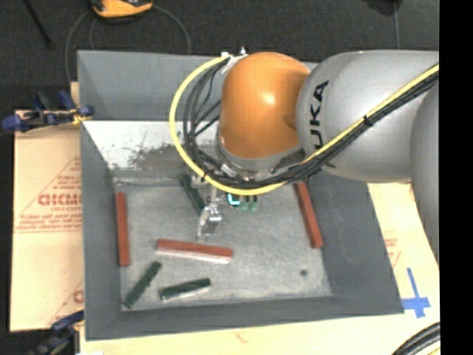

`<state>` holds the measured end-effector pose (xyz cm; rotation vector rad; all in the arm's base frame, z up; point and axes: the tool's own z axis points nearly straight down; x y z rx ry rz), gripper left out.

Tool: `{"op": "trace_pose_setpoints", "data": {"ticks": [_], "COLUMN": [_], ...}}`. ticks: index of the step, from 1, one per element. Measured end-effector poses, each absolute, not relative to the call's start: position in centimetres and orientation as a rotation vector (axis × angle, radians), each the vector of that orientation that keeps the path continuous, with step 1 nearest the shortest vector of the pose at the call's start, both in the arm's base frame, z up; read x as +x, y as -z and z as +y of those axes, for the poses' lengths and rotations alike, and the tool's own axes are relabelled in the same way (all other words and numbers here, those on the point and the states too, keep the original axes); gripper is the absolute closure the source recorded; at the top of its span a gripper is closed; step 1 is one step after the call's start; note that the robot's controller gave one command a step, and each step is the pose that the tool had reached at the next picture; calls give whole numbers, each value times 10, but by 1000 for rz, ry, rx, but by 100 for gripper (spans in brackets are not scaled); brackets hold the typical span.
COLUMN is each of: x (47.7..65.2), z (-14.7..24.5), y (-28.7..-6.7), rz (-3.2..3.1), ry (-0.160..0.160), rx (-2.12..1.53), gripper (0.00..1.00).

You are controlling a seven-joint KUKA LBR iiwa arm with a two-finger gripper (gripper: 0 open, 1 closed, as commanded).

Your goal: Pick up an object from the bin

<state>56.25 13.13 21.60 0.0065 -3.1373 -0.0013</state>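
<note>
Just beyond long red-brown bar (194, 251) on bin (96, 220) floor: tool (211, 222), whether apart or together cannot tell. Bar lies nearward of tool, long axis running left-right. Farther beyond bar, beside tool: dark green stick (190, 191).

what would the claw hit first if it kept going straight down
Probably the grey metal bin's bare floor, right beside the long flat reddish-brown stick. The claw hangs close enough that it might clip that stick instead; depth is unclear.
</note>
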Motion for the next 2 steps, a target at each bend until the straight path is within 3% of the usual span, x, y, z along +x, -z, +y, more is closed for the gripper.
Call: {"op": "trace_pose_setpoints", "data": {"ticks": [1,2], "x": [564,549], "z": [131,129], "y": [-220,-156], "rz": [-3145,-3148], "ry": [3,4], "rx": [1,-34], "gripper": [0,0]}}
